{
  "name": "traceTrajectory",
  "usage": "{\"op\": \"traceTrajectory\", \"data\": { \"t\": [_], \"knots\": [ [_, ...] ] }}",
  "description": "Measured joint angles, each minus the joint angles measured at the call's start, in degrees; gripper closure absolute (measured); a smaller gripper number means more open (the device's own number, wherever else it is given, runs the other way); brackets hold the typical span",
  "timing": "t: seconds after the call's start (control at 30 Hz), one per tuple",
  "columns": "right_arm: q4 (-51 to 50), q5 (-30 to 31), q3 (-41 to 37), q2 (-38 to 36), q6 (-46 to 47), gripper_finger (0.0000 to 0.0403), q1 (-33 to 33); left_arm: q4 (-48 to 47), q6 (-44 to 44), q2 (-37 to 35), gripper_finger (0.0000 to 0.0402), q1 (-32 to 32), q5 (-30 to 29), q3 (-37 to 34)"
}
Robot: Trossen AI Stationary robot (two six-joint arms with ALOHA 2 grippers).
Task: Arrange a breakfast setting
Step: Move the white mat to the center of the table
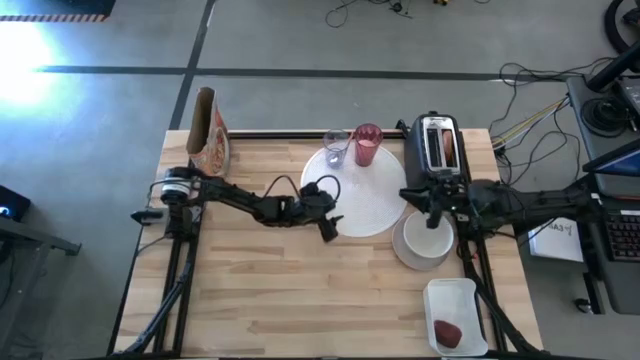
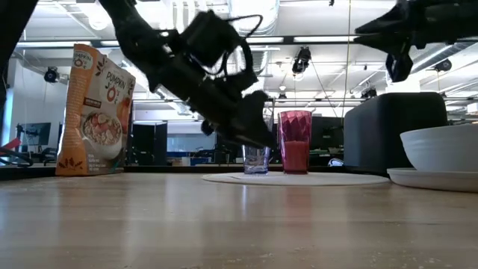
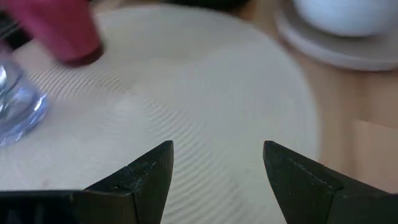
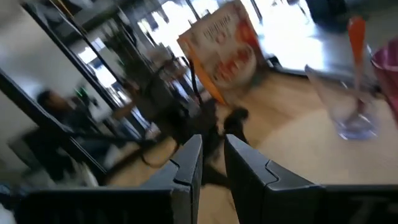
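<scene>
The large round white plate, ribbed on top, lies at the table's middle. The pink tumbler stands on its far part, beside a clear glass. My left gripper is open and empty, low over the plate's near left rim. The small white bowl sits on a saucer to the plate's right. My right gripper hangs well above the bowl, its fingers almost together, holding nothing. The browned bread piece stands in the toaster's slot. The dark-red fruit lies in the white tray.
The black-and-silver toaster stands at the far right, behind the bowl. The rectangular white tray lies at the near right corner. A cereal bag stands at the far left. Bare wood stretches along the near left.
</scene>
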Motion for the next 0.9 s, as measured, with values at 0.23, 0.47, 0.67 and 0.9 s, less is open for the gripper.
{"op": "traceTrajectory", "data": {
  "t": [0.23, 0.47, 0.67, 0.9],
  "knots": [
    [-16.3, 0.8, 10.6, 10.1, 0.0, 0.0344, 0.0, -1.4, -6.9, 2.5, 0.017, 2.0, -1.1, 0.5],
    [-20.3, 0.7, 16.3, 16.5, 0.0, 0.0344, 0.0, -7.3, -10.8, 3.9, 0.017, 2.0, -3.8, 0.7],
    [-25.8, 0.6, 18.6, 20.2, 0.1, 0.0344, 0.0, -11.5, -11.5, 3.5, 0.017, 1.9, -4.1, 0.9],
    [-30.4, 0.6, 20.2, 24.0, 1.0, 0.0344, 0.0, -15.7, -13.3, 3.3, 0.017, 1.0, -3.1, 1.0]
  ]
}}
